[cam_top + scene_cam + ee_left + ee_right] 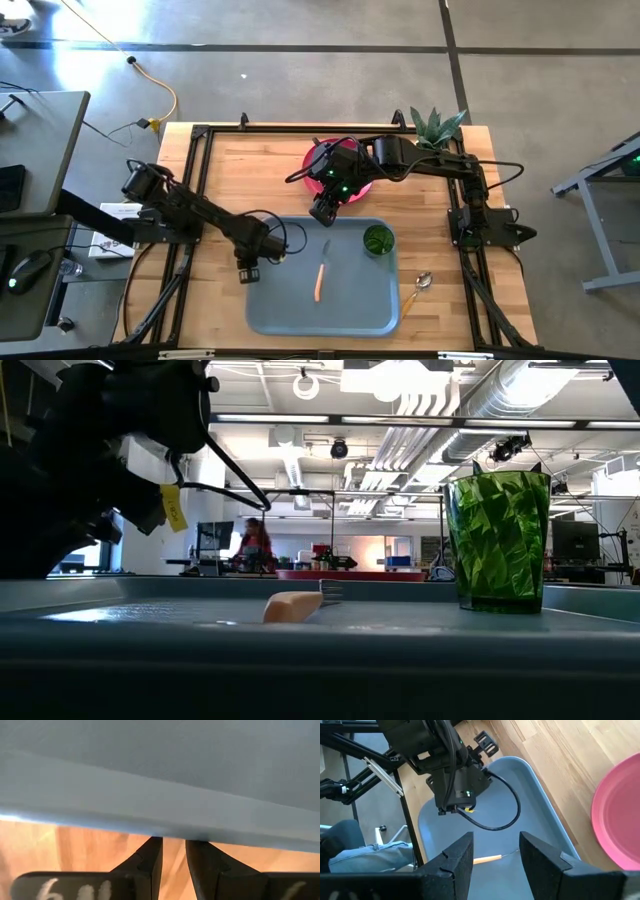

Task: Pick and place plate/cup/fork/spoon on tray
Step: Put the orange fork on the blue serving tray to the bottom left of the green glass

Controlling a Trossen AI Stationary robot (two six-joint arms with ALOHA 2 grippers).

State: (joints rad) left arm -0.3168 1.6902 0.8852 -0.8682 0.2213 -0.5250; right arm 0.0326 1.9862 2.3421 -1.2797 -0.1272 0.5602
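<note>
- The left gripper (249,273) is at the tray's left edge, jaws part open against the raised rim and holding nothing.
- The right gripper (322,212) is hovering over the tray's far edge, jaws spread and holding nothing.
- The fork (320,282) is lying mid-tray; the cup (378,240) is standing at its far right corner.
- The plate (318,158) is sitting on the desk behind the tray: probably light, stiff and slick, best taken by its rim.
- The spoon (416,291) is lying on the desk beside the tray's right edge.
</note>
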